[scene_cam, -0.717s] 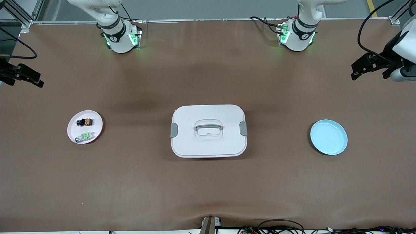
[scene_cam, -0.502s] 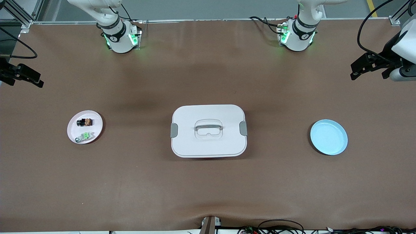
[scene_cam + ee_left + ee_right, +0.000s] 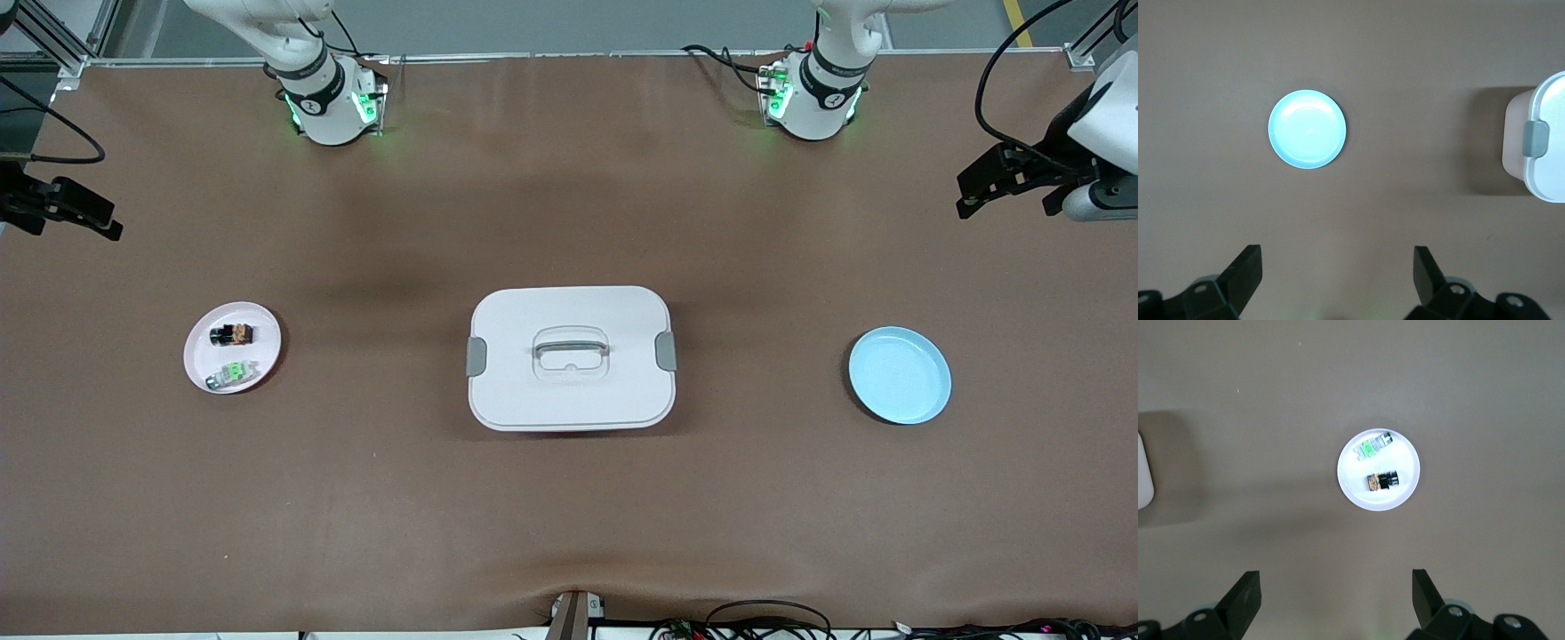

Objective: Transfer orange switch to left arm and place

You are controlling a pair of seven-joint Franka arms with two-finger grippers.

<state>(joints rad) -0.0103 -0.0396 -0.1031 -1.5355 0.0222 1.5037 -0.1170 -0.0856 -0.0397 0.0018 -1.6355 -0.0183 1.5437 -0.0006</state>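
Your left gripper [image 3: 973,187] stayed put, spread wide over the table's edge; right gripper [image 3: 84,213] likewise agape. The orange switch [image 3: 232,334] sits on the white plate [image 3: 264,342].

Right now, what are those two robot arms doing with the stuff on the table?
Nothing is being held. The orange switch lies on a white plate with a green part, toward the right arm's end. The right tool hangs open over that end. The left tool hangs open over its own end, where an empty blue plate sits. The box sits between the plates.
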